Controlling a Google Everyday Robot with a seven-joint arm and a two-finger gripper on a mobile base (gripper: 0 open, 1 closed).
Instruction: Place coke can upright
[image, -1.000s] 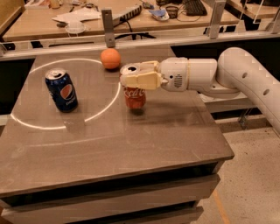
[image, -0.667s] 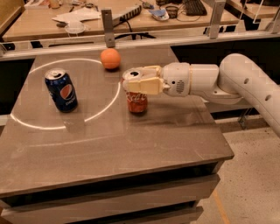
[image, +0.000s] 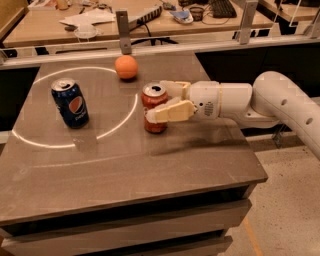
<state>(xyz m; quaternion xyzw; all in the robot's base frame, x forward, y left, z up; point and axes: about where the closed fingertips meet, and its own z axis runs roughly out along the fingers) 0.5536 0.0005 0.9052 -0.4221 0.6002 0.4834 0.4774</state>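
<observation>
The red coke can (image: 153, 95) stands upright on the grey table (image: 150, 170), just right of the white circle line. My gripper (image: 156, 101) reaches in from the right at can height. Its jaws stand apart on either side of the can: one finger (image: 172, 112) crosses the can's front and the other (image: 174, 88) lies behind its top right. The can's silver top shows between them, and the can rests on the table.
A dark blue Pepsi can (image: 70, 103) stands upright at the left inside the white circle. An orange ball (image: 126, 67) lies at the back. A rail with posts (image: 122, 30) runs behind the table, and a cluttered desk lies beyond it. The table's right edge is near my arm.
The fingers were closed around the can's upper part; now they have spread and dropped to either side of it. The can has stayed upright and has been lowered onto the table.
</observation>
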